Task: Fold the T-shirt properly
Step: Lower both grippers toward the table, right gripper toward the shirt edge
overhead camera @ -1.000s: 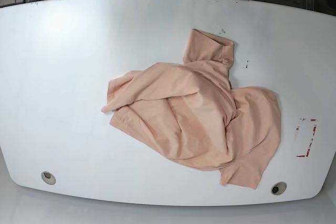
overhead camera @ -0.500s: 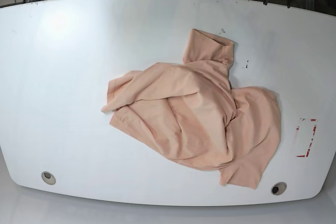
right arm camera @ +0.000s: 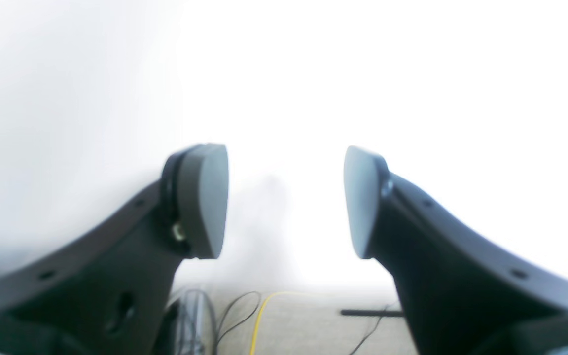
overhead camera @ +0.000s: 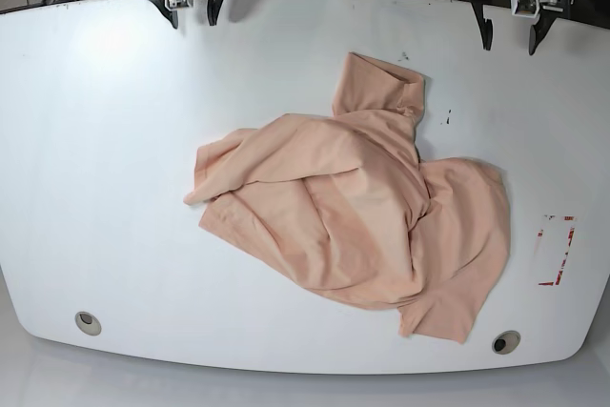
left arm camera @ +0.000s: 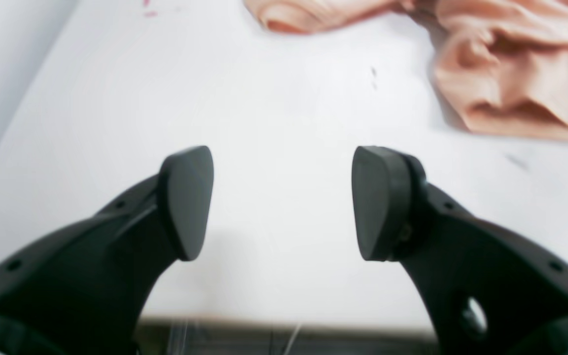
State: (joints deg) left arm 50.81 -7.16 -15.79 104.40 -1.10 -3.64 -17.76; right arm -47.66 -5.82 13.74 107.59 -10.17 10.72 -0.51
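Lying crumpled, the soft peach-pink cotton T-shirt [overhead camera: 367, 212] sits mid-right on the white curved table [overhead camera: 114, 159], one sleeve bunched up toward the far edge. Left gripper [overhead camera: 508, 38] hangs over the far edge w/ jaws wide apart, nothing btwn them; shirt well apart from it. Right gripper [overhead camera: 193, 14] likewise spread, empty, over bare tabletop.

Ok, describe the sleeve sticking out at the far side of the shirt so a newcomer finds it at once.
On the white table, find the crumpled peach T-shirt right of centre. Its far end, nearest the left gripper, is the sleeve. It alone stands as a raised, folded-over tube with an open mouth; the rest lies in flatter folds.
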